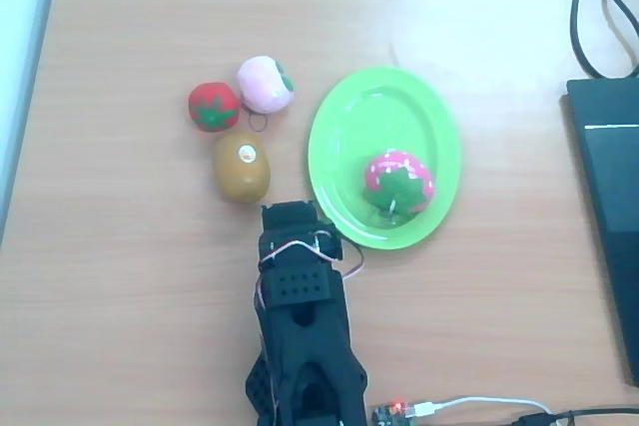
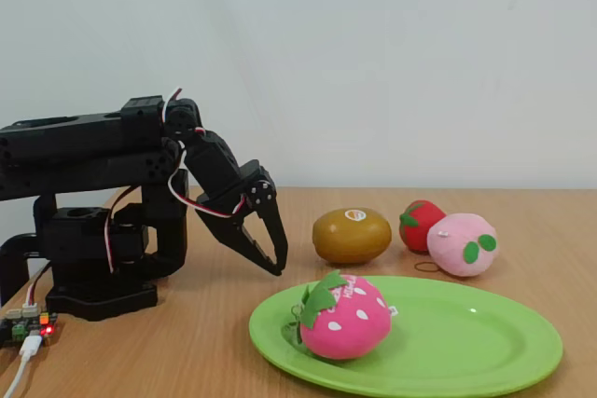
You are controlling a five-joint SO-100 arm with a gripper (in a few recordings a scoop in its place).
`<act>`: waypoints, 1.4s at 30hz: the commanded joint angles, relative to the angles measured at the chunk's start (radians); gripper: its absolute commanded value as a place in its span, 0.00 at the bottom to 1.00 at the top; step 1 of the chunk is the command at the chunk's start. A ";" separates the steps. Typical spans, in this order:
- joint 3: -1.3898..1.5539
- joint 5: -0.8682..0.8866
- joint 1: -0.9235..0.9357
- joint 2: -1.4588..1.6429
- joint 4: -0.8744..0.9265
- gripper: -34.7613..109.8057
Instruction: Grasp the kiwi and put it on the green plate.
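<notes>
Overhead and fixed views of a wooden table (image 1: 140, 326). Kiwi (image 1: 241, 167) lying on the bare wood just left of the green plate (image 1: 344, 112) in the overhead view, a narrow strip of table between them; long axis running roughly up-down in that view, white spot facing upward toward the camera. Red plush tomato (image 1: 214, 106) and pink plush peach (image 1: 265, 84) just beyond the kiwi, close but apart. Pink strawberry toy (image 1: 398, 183) resting on the plate. Gripper (image 2: 266, 251) pointing down, above the table near the kiwi, touching nothing; fingers close together, slight gap uncertain. Open wood left of the kiwi; dark laptop (image 1: 609, 207) at the right edge.
</notes>
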 commanded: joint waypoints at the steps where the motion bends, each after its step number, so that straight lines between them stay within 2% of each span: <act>1: 0.003 -0.035 -0.057 0.015 0.020 0.19; 16: 0.003 -0.054 -0.078 0.018 0.017 0.18; 24: -0.094 -0.198 -0.078 -0.144 -0.054 0.18; 30: -0.382 -0.417 -0.054 -0.376 -0.106 0.18; 34: -0.572 -0.459 -0.051 -0.512 -0.106 0.18; 37: -0.719 -0.571 -0.066 -0.609 -0.094 0.18; 38: -0.767 -0.638 -0.074 -0.640 -0.077 0.18; 40: -0.854 -0.881 -0.086 -0.689 -0.008 0.18; 42: -0.905 -0.968 -0.103 -0.721 0.025 0.18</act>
